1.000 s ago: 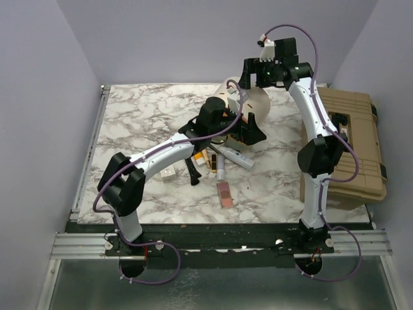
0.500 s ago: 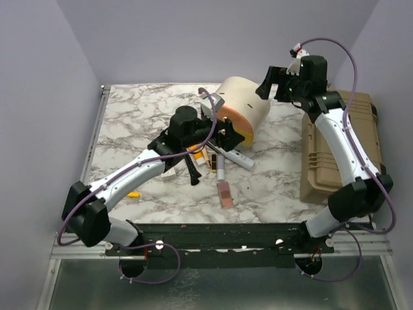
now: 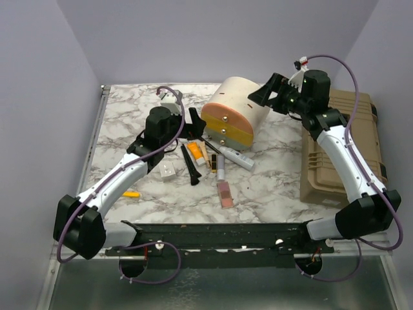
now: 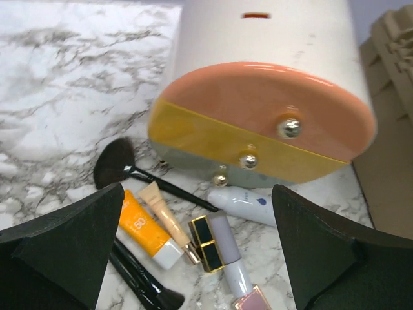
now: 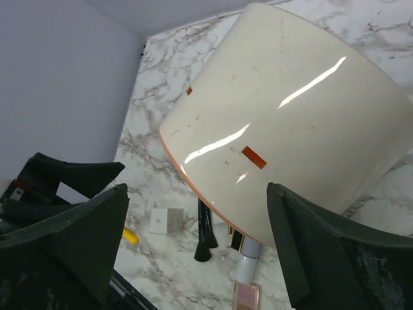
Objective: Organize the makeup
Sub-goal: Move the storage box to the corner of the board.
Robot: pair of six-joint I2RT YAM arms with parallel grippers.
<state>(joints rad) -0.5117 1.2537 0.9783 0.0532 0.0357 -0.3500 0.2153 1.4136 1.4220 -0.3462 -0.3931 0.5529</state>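
The makeup lies in a loose heap in front of the cream case: an orange tube (image 3: 195,153) (image 4: 145,226), a gold-black lipstick (image 3: 211,159) (image 4: 208,242), a white tube (image 3: 235,157) (image 4: 248,205), a lilac tube (image 3: 221,169) (image 5: 245,261), a pink palette (image 3: 224,192) (image 5: 246,296) and a white square compact (image 3: 168,171) (image 5: 166,220). My left gripper (image 3: 182,134) (image 4: 197,190) hovers open just left of the heap, holding nothing. My right gripper (image 3: 263,93) (image 5: 197,187) stands open above the case's back right, also holding nothing.
The big cream cylindrical case (image 3: 235,113) (image 4: 271,97) (image 5: 284,116) lies on its side, peach and yellow front facing the heap. Three black brushes (image 3: 191,168) (image 5: 205,239) lie among the makeup. A tan toolbox (image 3: 342,148) fills the right edge. A small yellow piece (image 3: 131,194) lies front left.
My left gripper has drawn back leftward from the case front. The right arm has swung right and its gripper has risen behind the case. The case's front now shows.
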